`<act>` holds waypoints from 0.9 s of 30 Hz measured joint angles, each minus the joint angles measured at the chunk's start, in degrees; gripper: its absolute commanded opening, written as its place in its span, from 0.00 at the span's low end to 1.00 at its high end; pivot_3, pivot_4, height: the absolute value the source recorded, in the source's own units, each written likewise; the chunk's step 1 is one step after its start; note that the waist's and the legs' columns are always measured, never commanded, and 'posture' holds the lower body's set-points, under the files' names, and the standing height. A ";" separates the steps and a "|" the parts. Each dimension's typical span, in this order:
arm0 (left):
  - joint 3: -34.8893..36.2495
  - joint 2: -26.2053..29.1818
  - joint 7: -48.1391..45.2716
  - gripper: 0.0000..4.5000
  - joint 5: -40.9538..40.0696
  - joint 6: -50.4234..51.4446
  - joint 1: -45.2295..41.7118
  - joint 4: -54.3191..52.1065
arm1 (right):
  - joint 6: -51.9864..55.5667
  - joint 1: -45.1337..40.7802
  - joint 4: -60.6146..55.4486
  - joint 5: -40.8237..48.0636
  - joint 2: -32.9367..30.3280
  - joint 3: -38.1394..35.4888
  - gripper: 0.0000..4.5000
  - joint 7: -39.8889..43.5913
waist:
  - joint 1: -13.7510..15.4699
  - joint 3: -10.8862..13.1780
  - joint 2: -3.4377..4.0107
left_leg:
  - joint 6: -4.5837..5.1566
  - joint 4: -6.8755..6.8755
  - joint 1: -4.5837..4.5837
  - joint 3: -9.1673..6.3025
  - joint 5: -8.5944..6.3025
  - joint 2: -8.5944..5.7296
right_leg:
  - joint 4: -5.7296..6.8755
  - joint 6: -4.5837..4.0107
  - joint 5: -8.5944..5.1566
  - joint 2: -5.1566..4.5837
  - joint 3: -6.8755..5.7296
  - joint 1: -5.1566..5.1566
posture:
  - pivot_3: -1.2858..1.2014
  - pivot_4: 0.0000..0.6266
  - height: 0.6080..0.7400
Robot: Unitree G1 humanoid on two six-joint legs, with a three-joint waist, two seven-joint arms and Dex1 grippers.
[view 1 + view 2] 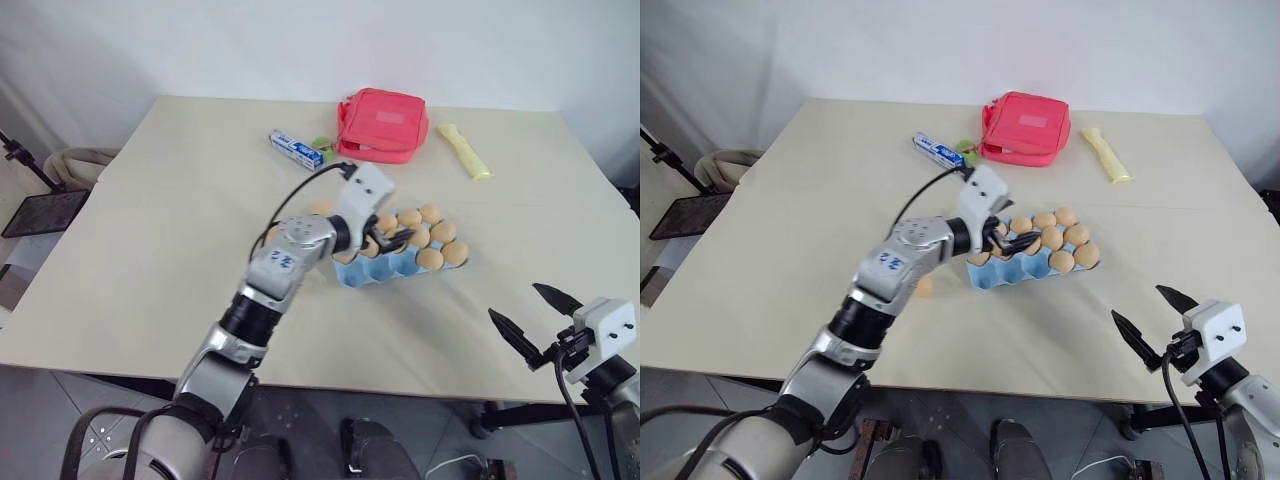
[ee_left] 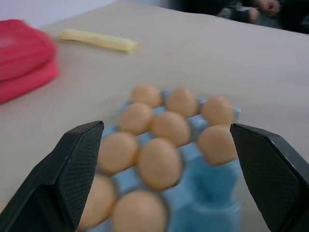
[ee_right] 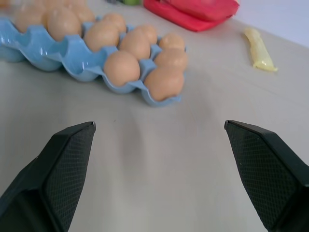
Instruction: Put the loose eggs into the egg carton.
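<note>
Right end effector (image 1: 532, 318) hung nearest, low inside the surface's (image 1: 180, 250) front edge, fingers spread and empty, likely on standby. Left end effector (image 2: 164, 169) hovered over the egg carton (image 1: 385, 272) at mid-surface, jaws wide with nothing between them, which suggested a release into a cup. Eggs (image 2: 159, 162) filled most cups seen. One loose egg (image 1: 925, 286) lay beside the left forearm, near the carton's left end, presumably next. Beyond sat a blue-white tube (image 1: 295, 149), red pouch (image 1: 385, 123) and yellow item (image 1: 466, 151), well apart.
</note>
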 measured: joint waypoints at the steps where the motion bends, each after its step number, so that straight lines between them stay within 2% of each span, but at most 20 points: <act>1: 0.61 1.00 0.34 1.00 0.13 0.82 1.24 -1.27 | 0.01 -0.61 0.47 0.23 -0.53 0.03 1.00 0.75 | 0.04 0.00 0.01 | 0.00 0.00 0.01 0.00 0.00 -0.01 | 0.04 0.00 0.00 -0.02 0.00 -0.01 | 0.52 0.24 1.00; 7: 7.61 5.04 1.35 1.00 -0.51 0.13 8.93 -7.94 | 0.87 -4.47 3.38 0.67 -3.65 0.35 1.00 3.85 | 0.12 -0.01 0.03 | -0.08 -0.07 0.07 0.01 -0.04 0.02 | 0.08 -0.01 0.01 -0.05 -0.03 -0.01 | 0.52 0.24 1.00; 13: 14.77 8.89 -3.50 1.00 -4.65 -12.65 20.86 -15.15 | 1.53 -7.15 5.11 0.64 -4.29 1.47 1.00 5.68 | 0.04 -0.02 0.05 | -0.18 -0.16 0.22 0.14 -0.10 0.08 | 0.07 -0.08 -0.03 -0.04 -0.04 0.04 | 0.52 0.24 1.00; 17: 16.17 12.10 -10.21 1.00 -7.44 -22.48 31.86 -19.24 | 2.38 -8.78 5.67 0.59 -4.79 2.70 1.00 6.69 | 0.05 -0.03 0.06 | -0.16 -0.15 0.32 0.18 -0.11 0.08 | 0.08 -0.13 -0.04 -0.09 -0.03 0.13 | 0.52 0.24 1.00; 23: 17.17 16.28 -16.70 1.00 -9.96 -27.99 42.88 -21.28 | 3.29 -9.93 6.21 0.57 -5.78 2.95 1.00 7.66 | 0.06 -0.03 0.06 | -0.14 -0.16 0.34 0.17 -0.11 0.09 | 0.01 -0.23 -0.04 -0.14 -0.05 0.16 | 0.52 0.24 1.00; 27: 19.18 16.95 -15.10 1.00 -10.55 -26.92 47.62 -21.54 | 3.47 -10.04 6.59 0.61 -5.86 2.99 1.00 8.19 | 0.02 -0.03 0.05 | -0.11 -0.17 0.33 0.17 -0.11 0.10 | -0.01 -0.23 -0.04 -0.16 -0.05 0.15 | 0.52 0.24 1.00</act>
